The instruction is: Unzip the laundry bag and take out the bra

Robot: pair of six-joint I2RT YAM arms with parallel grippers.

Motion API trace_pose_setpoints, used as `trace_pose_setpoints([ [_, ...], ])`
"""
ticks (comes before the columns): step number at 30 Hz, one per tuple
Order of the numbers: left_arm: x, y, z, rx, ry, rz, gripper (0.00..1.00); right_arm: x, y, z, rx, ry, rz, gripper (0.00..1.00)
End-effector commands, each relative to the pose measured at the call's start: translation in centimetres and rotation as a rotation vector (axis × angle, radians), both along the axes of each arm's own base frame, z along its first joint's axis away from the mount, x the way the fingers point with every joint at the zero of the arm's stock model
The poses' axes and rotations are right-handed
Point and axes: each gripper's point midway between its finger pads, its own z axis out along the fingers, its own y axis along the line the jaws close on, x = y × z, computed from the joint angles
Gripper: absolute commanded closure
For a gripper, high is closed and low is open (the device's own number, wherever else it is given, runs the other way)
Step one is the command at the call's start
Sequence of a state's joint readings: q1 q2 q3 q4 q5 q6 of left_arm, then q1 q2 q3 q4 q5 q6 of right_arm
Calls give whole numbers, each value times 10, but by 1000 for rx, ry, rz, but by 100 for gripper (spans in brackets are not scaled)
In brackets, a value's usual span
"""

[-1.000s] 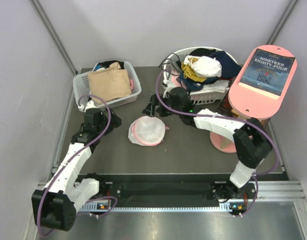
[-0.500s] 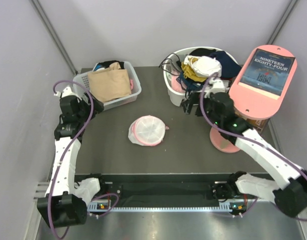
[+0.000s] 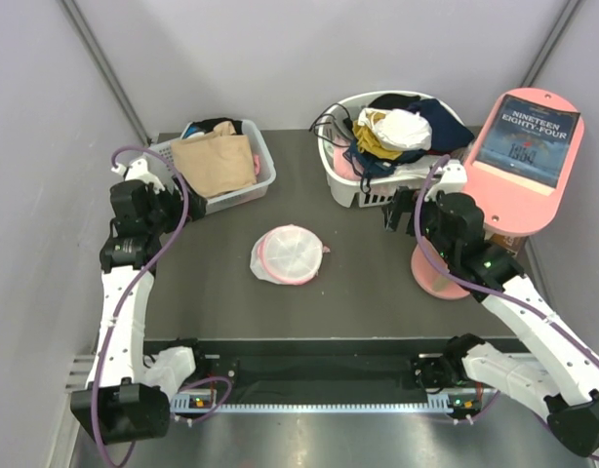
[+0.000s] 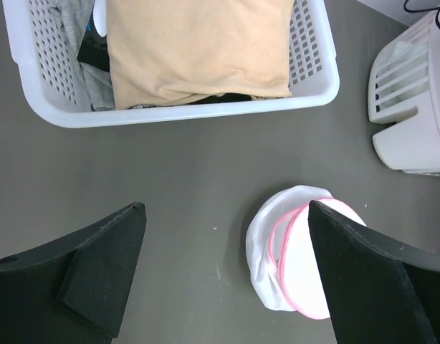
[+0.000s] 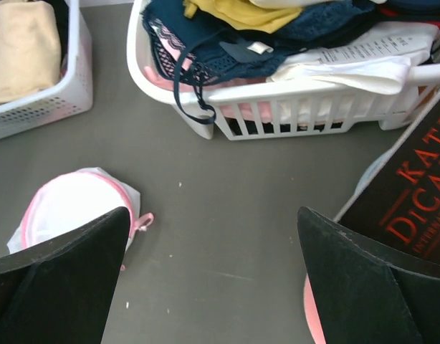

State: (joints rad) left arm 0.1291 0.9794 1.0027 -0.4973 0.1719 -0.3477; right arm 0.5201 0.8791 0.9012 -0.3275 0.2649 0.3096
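The laundry bag [image 3: 288, 255], a round white mesh pouch with a pink rim, lies zipped on the dark table between the arms. It also shows in the left wrist view [image 4: 277, 247] and in the right wrist view [image 5: 69, 201], with its pink zip pull [image 5: 142, 221] at its right edge. The bra cannot be told apart; only white shows through the mesh. My left gripper [image 3: 173, 208] is open and empty, up and left of the bag [image 4: 226, 208]. My right gripper [image 3: 397, 214] is open and empty, well right of the bag [image 5: 213, 211].
A white slotted rectangular basket [image 3: 263, 175] with a beige garment [image 4: 198, 43] stands at the back left. A round white basket [image 3: 378, 195] piled with clothes [image 5: 227, 36] stands at the back right. A pink stand [image 3: 436, 275] holding a book [image 3: 524, 127] is at the right.
Both arms have drawn away from the bag: the left one up and to the left, the right one to the right. The bag has stayed in place.
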Motion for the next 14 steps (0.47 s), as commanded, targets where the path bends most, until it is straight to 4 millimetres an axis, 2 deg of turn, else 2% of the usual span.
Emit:
trace_pose_setpoints([
  [1, -3, -2, 25, 28, -64, -29, 1, 7, -19, 44, 24, -149, -81, 0],
  [14, -8, 1, 31, 42, -77, -16, 1, 7, -16, 42, 28, -149, -68, 0],
])
